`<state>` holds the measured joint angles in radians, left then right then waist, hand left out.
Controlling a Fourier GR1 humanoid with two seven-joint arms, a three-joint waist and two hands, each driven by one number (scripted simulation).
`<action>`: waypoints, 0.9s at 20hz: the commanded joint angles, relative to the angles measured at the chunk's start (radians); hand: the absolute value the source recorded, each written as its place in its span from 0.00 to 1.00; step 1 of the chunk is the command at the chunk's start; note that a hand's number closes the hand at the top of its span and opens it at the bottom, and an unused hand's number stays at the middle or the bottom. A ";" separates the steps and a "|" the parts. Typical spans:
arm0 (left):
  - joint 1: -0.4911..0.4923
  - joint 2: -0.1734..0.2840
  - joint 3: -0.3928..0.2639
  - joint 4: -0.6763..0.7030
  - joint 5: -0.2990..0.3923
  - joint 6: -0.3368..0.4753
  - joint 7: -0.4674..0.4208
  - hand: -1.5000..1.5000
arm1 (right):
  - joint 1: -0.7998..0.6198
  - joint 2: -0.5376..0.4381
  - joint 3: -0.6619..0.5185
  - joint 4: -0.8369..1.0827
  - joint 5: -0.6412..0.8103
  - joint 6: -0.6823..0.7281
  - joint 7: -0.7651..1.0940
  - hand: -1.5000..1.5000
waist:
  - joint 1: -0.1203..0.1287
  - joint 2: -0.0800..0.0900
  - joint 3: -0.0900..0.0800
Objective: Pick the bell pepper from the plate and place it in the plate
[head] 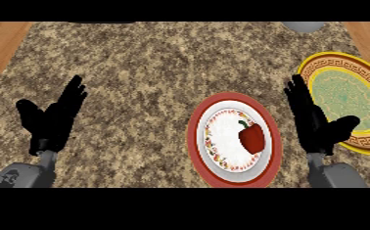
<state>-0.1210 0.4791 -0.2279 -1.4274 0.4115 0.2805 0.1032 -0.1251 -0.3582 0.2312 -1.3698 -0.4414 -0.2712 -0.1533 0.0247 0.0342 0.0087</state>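
A red bell pepper (252, 137) with a green stem lies on the right part of a red-rimmed white plate (198, 141) at the lower centre of the counter. A second plate (318, 67), yellow-rimmed with a green centre, sits at the right edge. My right hand (312, 122) is open, fingers pointing up, between the two plates and partly over the yellow plate's left rim; it holds nothing. At the lower left my left hand (51, 121) rests open, far from both plates.
The speckled stone counter (159, 67) fills the view, with wooden strips (11, 38) at its far left and far right sides. A grey rounded object (303, 26) pokes in at the top right edge.
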 commanded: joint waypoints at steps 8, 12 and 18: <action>-0.053 0.024 -0.021 0.011 -0.046 -0.027 0.001 0.50 | -0.328 -0.362 0.160 -0.069 0.356 0.362 -0.117 1.00 | 0.030 -0.060 -0.029; -0.096 -0.037 -0.032 0.041 -0.071 -0.004 -0.012 0.50 | -0.212 -0.159 0.036 0.311 0.098 0.592 -0.507 0.00 | 0.001 -0.016 -0.004; -0.057 -0.032 -0.018 0.063 -0.080 -0.033 -0.044 0.50 | -0.283 -0.245 0.172 0.453 0.419 0.632 -0.727 0.00 | 0.006 -0.024 -0.006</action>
<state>-0.1935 0.4553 -0.2475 -1.3821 0.3442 0.2527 0.0811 -0.3682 -0.5742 0.3521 -1.0115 -0.1664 0.3413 -0.7425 0.0292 0.0110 0.0022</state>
